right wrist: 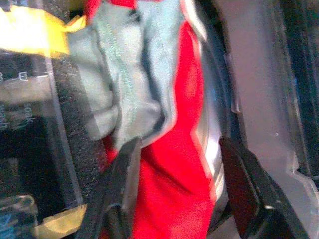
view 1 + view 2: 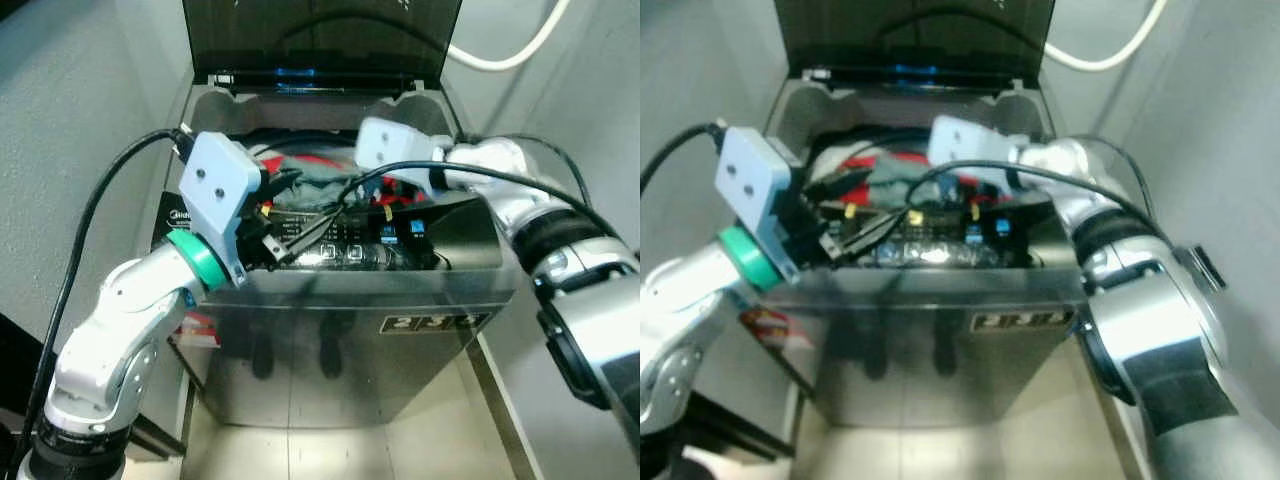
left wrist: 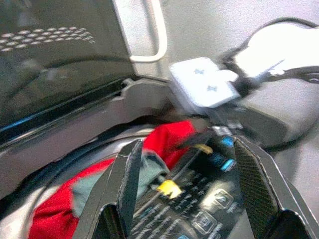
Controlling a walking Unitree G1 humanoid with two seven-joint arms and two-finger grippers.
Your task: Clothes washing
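A top-loading washing machine [image 2: 350, 330] stands before me with its dark lid [image 2: 320, 30] raised. A red garment [image 1: 174, 174] and a grey-green one [image 1: 129, 74] lie in the drum, partly draped over the rim by the control panel [image 2: 345, 240]. My left gripper [image 3: 192, 164] hovers over the panel's left end, open and holding nothing. Reaching in from the right, my right gripper [image 1: 182, 164] is open above the drum's edge, with the red cloth lying between its fingers [image 1: 124, 189].
A white hose [image 2: 510, 55] loops along the wall behind the lid. Grey walls close in on both sides of the machine. Yellow tape tabs [image 1: 35, 30] stick to the panel. A red and white label [image 2: 200, 325] sits near the top left of the machine's front.
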